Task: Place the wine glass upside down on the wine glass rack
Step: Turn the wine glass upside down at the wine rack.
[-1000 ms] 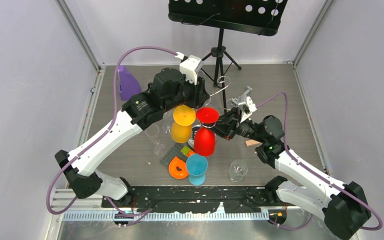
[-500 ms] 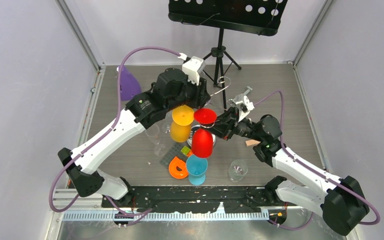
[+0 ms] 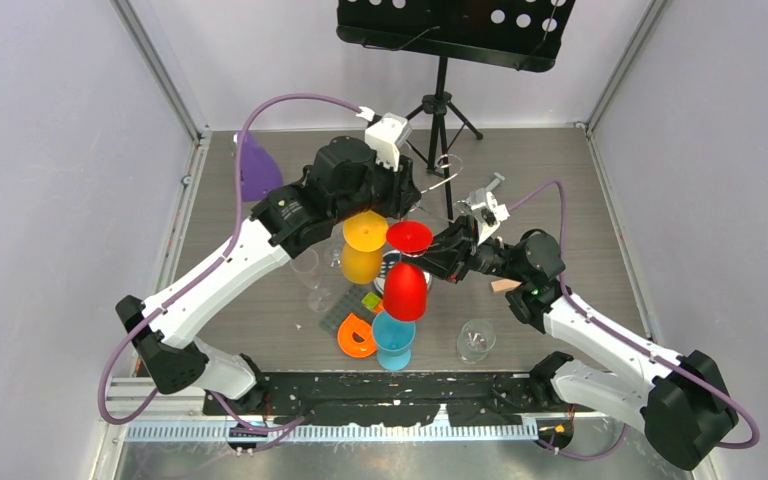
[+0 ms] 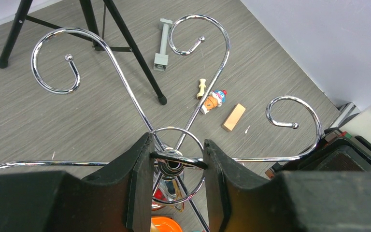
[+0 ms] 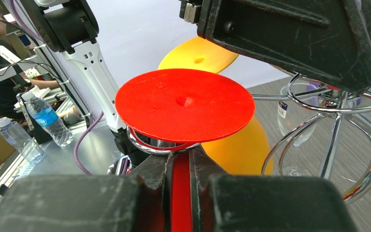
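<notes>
Nearest the arm bases, on the desk [image 3: 580,180]: a blue glass [image 3: 393,335] and a clear glass [image 3: 475,340], neither of them touched. Just beyond, holding the red wine glass [image 3: 405,290] upside down, foot uppermost, with the right fingers [image 5: 152,186] shut tight on its stem. Nudged slightly left and inward over the past second, toward the wine glass rack [image 5: 335,130], then all but halted for the last half of it. Probably a sign of the foot seated on its wire arm, or about to be, with only letting go and backing out left to do. Right beside it, apparently already hung on the rack, a yellow glass [image 3: 362,265]. Farther on, pinching the rack's top hub between the partly closed left fingers [image 4: 137,183], seemingly to steady the stand. At the back, a black music stand [image 3: 440,90], not involved.

Seen only from the right wrist: a chrome curl cupped directly under the red foot, the stem threaded through it. Seen best from the left wrist: three more curled arms carrying nothing, plus a wooden block [image 4: 234,117] and a small toy [image 4: 214,99] lying on the desk past them. From above, none of that wire contact readable, though both arms' converging reach plain at a glance.
</notes>
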`<state>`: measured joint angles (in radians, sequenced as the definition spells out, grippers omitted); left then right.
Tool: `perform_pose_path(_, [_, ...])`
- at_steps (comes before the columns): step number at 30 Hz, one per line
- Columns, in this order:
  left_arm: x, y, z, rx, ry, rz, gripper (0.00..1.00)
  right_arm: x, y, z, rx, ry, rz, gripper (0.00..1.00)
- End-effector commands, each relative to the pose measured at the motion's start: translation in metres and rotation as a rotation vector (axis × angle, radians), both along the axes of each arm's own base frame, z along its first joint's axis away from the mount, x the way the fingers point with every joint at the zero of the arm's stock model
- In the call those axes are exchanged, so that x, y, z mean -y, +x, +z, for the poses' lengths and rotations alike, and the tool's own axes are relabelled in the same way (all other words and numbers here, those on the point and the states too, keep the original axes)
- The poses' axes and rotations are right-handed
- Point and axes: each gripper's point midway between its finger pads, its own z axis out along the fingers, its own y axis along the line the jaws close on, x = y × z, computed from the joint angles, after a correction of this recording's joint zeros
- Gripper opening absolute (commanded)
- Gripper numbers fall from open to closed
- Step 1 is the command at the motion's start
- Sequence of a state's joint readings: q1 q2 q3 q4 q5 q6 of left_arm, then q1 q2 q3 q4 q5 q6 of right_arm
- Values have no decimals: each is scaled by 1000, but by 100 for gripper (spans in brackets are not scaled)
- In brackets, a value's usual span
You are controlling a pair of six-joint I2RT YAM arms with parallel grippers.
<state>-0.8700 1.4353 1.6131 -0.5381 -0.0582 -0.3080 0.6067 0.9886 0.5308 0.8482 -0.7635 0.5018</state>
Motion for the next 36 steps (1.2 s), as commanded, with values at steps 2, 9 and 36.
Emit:
perform_pose_path(2, [3, -2, 12, 14, -35, -14, 31, 12, -22, 50, 197, 116, 14, 5])
perform_pose_path(9, [2, -2, 10, 12, -33, -10, 25, 18, -25, 49, 250, 104, -20, 6])
perform_pose_path(36, [5, -3, 10, -4, -38, -19, 1, 9, -13, 55, 273, 73, -33, 6])
